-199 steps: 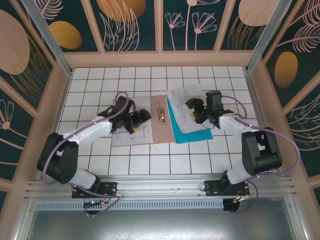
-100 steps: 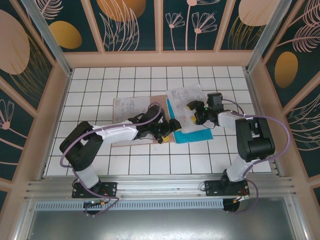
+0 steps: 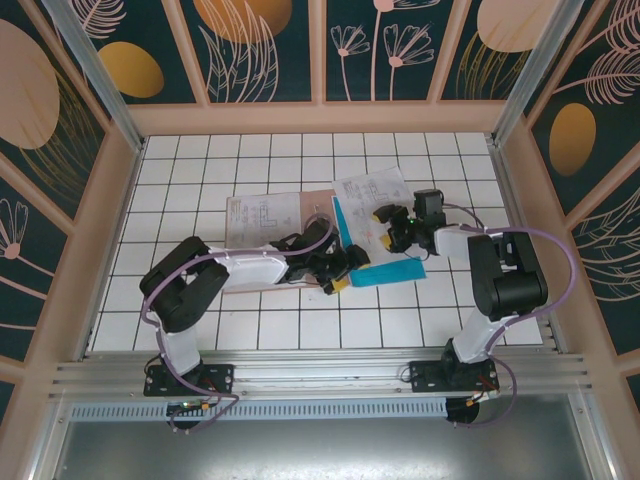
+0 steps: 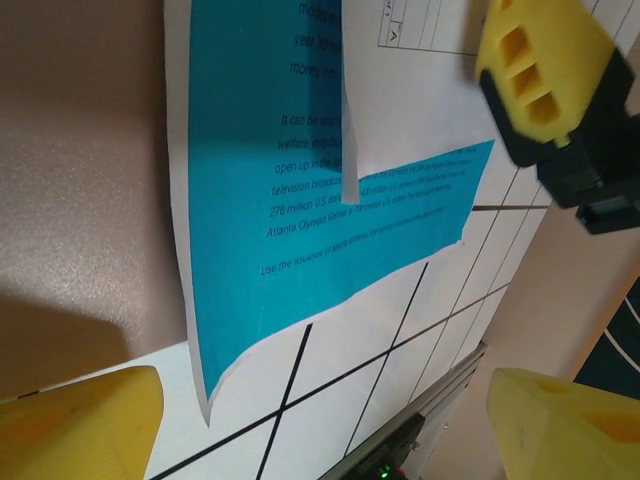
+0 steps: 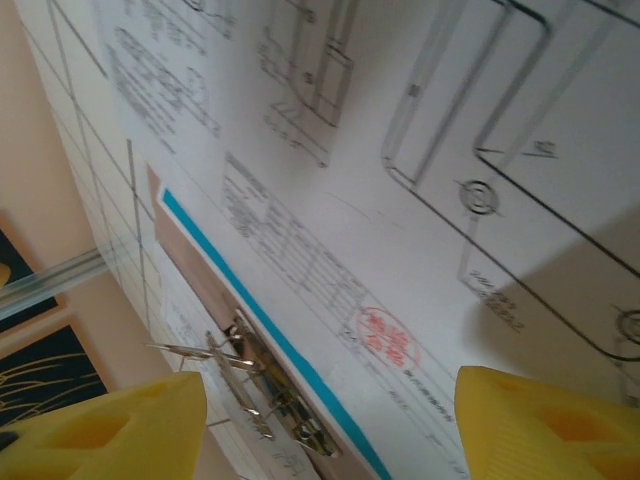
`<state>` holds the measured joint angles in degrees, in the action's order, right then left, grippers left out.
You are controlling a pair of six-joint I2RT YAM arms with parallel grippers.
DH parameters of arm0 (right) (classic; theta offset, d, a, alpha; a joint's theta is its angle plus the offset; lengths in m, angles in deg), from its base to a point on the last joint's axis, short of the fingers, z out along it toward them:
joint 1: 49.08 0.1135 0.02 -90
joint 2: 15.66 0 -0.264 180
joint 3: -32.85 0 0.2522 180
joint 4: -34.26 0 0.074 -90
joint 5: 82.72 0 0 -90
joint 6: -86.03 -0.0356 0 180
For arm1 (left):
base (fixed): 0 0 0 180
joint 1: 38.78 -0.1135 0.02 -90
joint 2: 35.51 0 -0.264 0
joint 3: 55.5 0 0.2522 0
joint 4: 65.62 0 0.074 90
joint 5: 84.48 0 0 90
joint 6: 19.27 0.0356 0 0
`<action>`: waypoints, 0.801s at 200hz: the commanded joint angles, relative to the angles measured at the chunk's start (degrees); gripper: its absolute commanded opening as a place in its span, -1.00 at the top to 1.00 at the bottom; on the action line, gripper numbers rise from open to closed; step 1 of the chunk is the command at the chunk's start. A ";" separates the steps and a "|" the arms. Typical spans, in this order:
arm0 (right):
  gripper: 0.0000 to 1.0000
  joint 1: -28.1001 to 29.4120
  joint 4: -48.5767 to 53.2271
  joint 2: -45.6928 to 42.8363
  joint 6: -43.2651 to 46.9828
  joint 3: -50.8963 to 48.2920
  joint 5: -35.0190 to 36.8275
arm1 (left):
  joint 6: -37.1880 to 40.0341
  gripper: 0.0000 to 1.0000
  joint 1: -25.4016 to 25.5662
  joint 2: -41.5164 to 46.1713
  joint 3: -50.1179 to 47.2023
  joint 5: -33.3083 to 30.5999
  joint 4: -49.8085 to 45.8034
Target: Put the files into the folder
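While wide apart, left fingers (image 4: pixel 80 420) and right fingers (image 5: pixel 545 425) near files (image 3: pixel 372 190) on white gridded table (image 3: pixel 200 160), floral walls (image 3: pixel 262 50) around.

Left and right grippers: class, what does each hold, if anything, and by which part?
Nothing is held. The left gripper hangs open over the teal sheet, the right gripper open over the white printed paper; neither closes on an edge.

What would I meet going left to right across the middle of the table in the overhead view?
In order: white printed sheet, bare strip of the folder, teal-blue sheet, right arm.
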<state>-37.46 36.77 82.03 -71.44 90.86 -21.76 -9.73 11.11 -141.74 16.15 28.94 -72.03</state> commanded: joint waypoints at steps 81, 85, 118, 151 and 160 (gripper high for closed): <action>-0.35 2.92 -3.39 -5.62 -8.05 -9.73 3.24 | -2.24 -0.54 0.27 -3.44 1.11 1.02 5.76; -0.36 3.11 -3.08 -6.11 -8.19 -9.94 3.68 | -2.35 -0.52 0.30 -3.42 1.02 1.10 5.81; -0.36 4.19 -1.54 -8.86 -8.54 -10.98 5.73 | -1.98 -0.45 0.29 -3.32 0.75 0.99 5.05; -0.36 5.38 -1.51 -9.20 -8.65 -11.64 5.75 | -1.90 -0.35 0.30 -3.41 0.47 1.01 4.90; -0.36 5.77 -1.48 -9.32 -8.57 -11.80 5.75 | -1.80 -0.32 0.31 -3.40 0.56 0.97 4.67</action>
<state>-32.87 33.25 73.94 -79.39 80.32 -17.63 -11.02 11.11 -144.35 16.15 29.14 -67.92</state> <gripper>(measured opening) 0.681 0.673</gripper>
